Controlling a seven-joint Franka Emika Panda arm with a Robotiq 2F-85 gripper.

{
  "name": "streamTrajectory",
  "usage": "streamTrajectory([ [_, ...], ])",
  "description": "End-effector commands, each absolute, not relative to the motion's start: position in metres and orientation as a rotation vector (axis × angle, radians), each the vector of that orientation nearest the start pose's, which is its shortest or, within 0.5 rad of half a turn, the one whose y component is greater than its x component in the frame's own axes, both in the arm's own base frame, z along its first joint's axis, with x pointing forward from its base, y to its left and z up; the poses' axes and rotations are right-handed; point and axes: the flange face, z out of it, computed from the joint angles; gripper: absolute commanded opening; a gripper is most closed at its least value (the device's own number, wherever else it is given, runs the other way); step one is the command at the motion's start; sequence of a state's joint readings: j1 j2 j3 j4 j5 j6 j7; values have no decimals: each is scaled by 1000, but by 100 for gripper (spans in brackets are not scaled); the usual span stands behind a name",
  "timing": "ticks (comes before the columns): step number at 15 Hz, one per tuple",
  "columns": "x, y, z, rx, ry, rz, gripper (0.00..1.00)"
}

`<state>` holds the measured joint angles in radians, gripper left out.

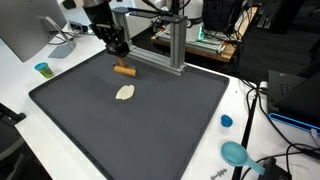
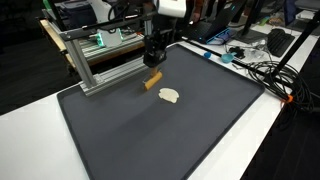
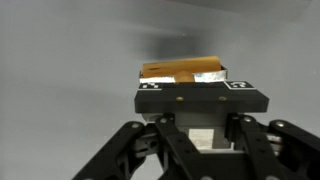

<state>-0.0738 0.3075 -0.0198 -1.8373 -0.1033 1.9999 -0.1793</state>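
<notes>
A dark grey mat [image 1: 150, 125] covers most of a white table [image 1: 20, 85] in a cluttered lab room with cables and screens. The gripper [image 1: 118, 47] hangs above the mat's far edge, holding 1 small brown roller by its handle beside a metal frame [image 1: 175, 50]. The fingers are closed on the handle. A pale flat piece [image 1: 125, 93] lies near the mat's middle. Off the mat stand 1 blue cap [image 1: 226, 121] and 1 teal cup [image 1: 42, 69].

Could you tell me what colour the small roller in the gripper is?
The roller is orange-brown, clearest in the wrist view.
</notes>
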Motion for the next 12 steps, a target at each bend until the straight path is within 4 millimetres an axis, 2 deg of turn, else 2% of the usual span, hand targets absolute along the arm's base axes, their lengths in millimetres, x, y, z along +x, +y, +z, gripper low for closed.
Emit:
streamTrajectory([
  [1, 559, -60, 420, -3166, -18, 109, 22],
  [3, 533, -52, 446, -3149, 38, 3, 22],
  [5, 503, -44, 461, -3144, 64, -55, 22],
  [7, 472, -42, 462, -3128, 86, -81, 22],
  [11, 406, -45, 444, -3065, 150, -114, 22],
  [12, 445, -46, 447, -3112, 105, -37, 22],
])
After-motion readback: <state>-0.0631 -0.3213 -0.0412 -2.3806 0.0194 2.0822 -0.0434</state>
